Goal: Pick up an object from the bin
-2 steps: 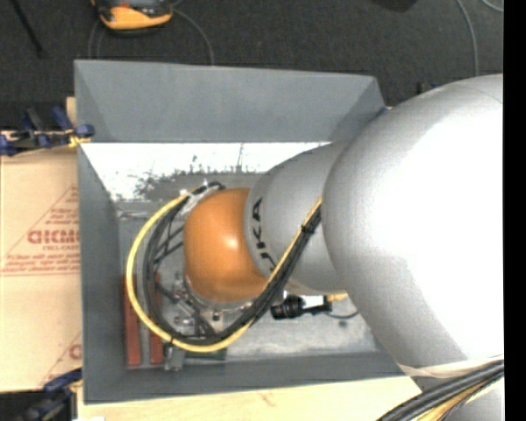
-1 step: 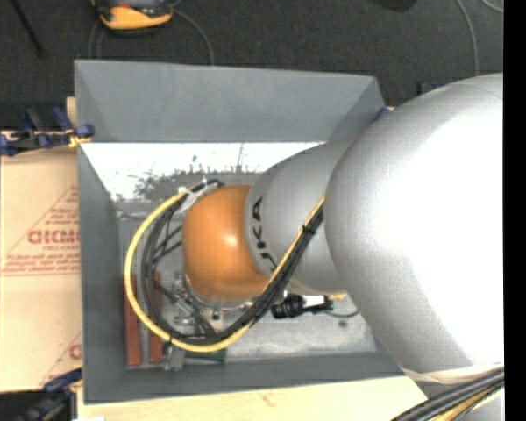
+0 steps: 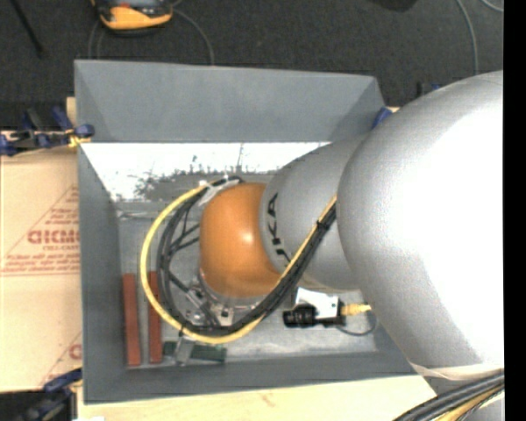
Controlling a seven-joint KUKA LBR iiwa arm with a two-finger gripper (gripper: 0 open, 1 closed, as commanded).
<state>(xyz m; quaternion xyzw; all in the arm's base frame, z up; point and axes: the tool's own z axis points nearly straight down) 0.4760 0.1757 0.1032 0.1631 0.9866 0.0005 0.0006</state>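
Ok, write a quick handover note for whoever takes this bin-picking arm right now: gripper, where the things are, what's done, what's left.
Gripper: low in the grey bin, toward the view's lower left, under the orange wrist cover. Open or shut cannot be told.
Things: two reddish-brown bars lie side by side along the left wall. A dark green flat piece lies just below the gripper. A small black-and-white item lies to its right.
Done: the arm is down in the bin; nothing is seen held.
Left: grasp one thing and lift it out.

Arm [image 3: 403,235] crowds bin [image 3: 228,112] ctr; red bars [image 3: 133,323] (L wall).
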